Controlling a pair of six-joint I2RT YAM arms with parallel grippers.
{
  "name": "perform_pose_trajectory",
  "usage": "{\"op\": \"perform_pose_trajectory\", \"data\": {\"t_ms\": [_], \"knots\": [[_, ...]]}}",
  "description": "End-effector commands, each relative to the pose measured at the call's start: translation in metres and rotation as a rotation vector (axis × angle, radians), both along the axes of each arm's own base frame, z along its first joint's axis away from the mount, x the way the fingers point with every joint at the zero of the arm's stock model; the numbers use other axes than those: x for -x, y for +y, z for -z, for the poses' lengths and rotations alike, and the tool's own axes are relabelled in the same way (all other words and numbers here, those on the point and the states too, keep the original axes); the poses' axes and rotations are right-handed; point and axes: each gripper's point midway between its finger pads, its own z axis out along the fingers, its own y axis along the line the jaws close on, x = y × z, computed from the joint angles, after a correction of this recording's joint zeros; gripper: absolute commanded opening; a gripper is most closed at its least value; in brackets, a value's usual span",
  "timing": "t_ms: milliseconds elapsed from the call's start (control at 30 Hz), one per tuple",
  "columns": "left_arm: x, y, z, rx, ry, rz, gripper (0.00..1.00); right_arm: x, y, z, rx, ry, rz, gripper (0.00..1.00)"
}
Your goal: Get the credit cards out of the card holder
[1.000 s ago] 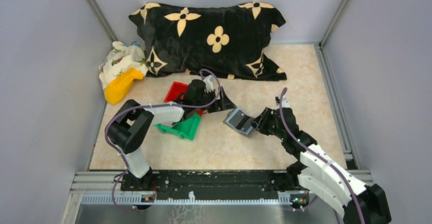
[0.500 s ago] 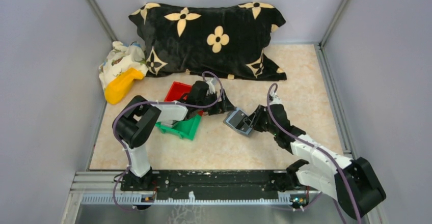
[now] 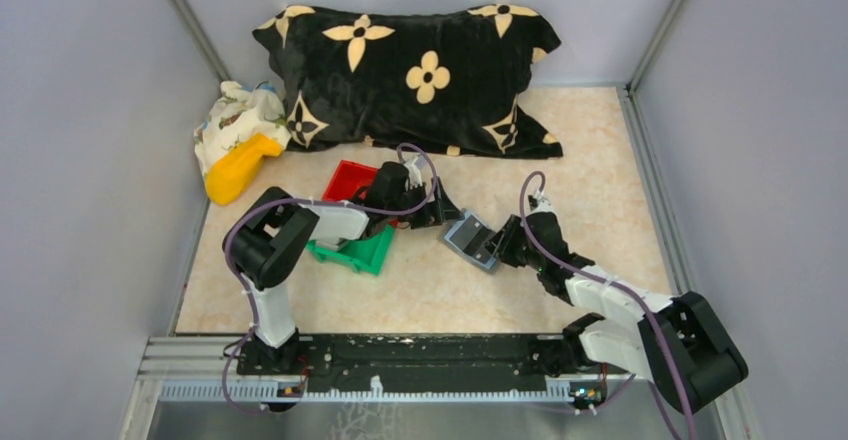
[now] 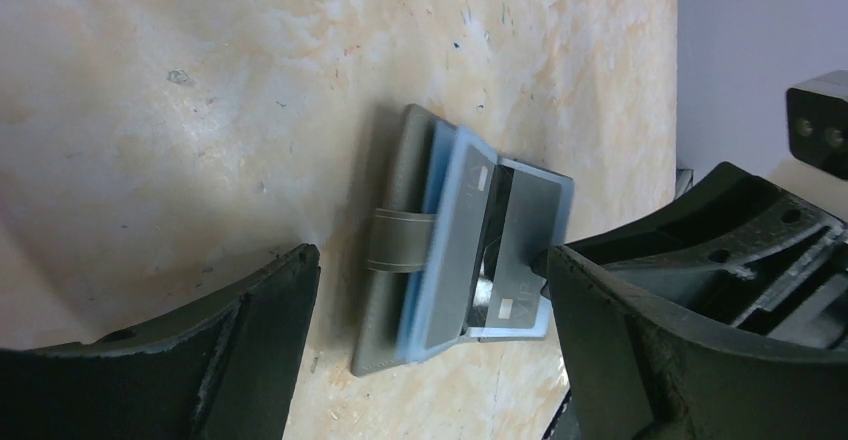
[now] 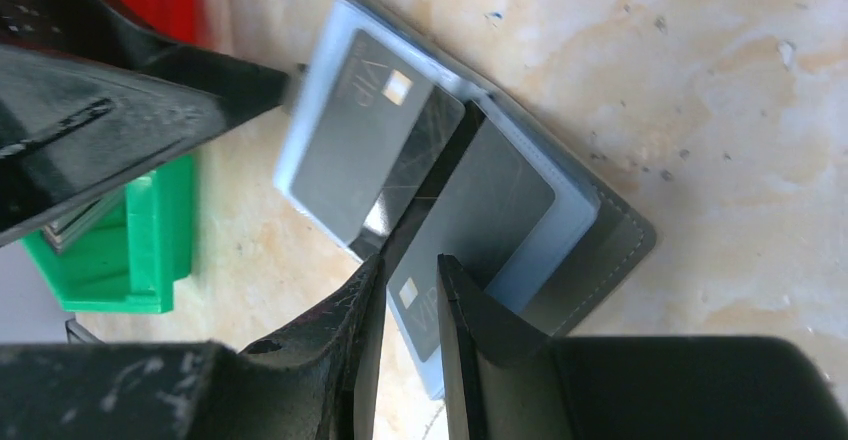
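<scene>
The card holder (image 3: 472, 240) lies open on the table, dark grey outside (image 5: 610, 245), blue-grey inside. Each inner face holds a grey "VIP" card: one on the far flap (image 5: 365, 145), one on the near flap (image 5: 480, 210). My right gripper (image 5: 410, 265) is over the fold, its jaws a narrow gap apart with the near card's corner showing between them. It shows at the holder's right edge in the top view (image 3: 500, 245). My left gripper (image 4: 430, 255) is wide open and straddles the holder (image 4: 390, 180). Its right finger touches the raised flap's edge.
A red bin (image 3: 348, 178) and a green bin (image 3: 365, 250) sit under the left arm, left of the holder. A black flowered pillow (image 3: 420, 70) lies at the back. A patterned cloth (image 3: 235, 115) and a yellow object (image 3: 238, 168) lie at the far left.
My right gripper has moved down over the holder. My left gripper has moved down towards the holder. The holder has barely moved.
</scene>
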Motion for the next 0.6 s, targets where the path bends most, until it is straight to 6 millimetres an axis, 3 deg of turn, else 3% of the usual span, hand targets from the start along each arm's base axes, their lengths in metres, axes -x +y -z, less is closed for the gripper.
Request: {"op": "perform_pose_trajectory", "data": {"t_ms": [0, 200, 567], "knots": [[0.011, -0.001, 0.011, 0.014, 0.033, 0.033, 0.9, -0.007, -0.003, -0.002, -0.023, -0.039, 0.036, 0.26], [0.016, -0.003, 0.016, 0.013, 0.049, 0.059, 0.9, -0.003, -0.007, 0.008, -0.038, -0.024, 0.066, 0.26], [0.026, -0.005, 0.027, 0.005, 0.079, 0.071, 0.9, -0.014, 0.002, -0.002, -0.063, -0.053, 0.042, 0.26]]}}
